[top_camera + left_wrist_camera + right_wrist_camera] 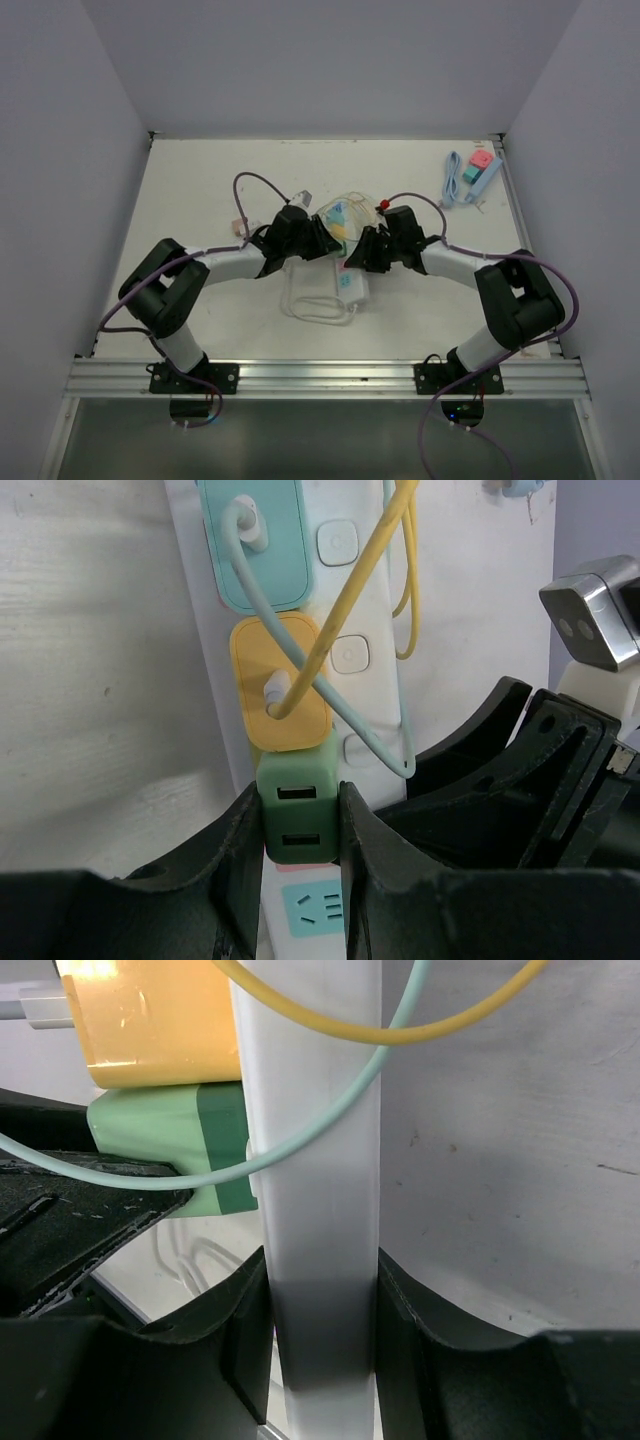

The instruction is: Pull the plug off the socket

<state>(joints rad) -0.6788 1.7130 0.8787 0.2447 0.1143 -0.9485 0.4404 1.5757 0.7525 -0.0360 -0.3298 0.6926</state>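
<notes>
A white power strip (372, 630) lies mid-table with a teal, a yellow and a green plug in a row. My left gripper (298, 820) is shut on the green plug (297, 805), its jaws pressed against both sides; the plug still sits on the strip. My right gripper (322, 1320) is shut on the power strip (315, 1160), clamping its socket face and back. The green plug (170, 1140) and yellow plug (150, 1025) stick out to the left in the right wrist view. In the top view both grippers meet over the strip (352, 284).
A yellow cable (350, 590) and a pale teal cable (330, 695) cross over the strip. The strip's white cord (315, 300) is coiled at the near side. A blue cable and pink and teal blocks (477, 168) lie at the far right corner.
</notes>
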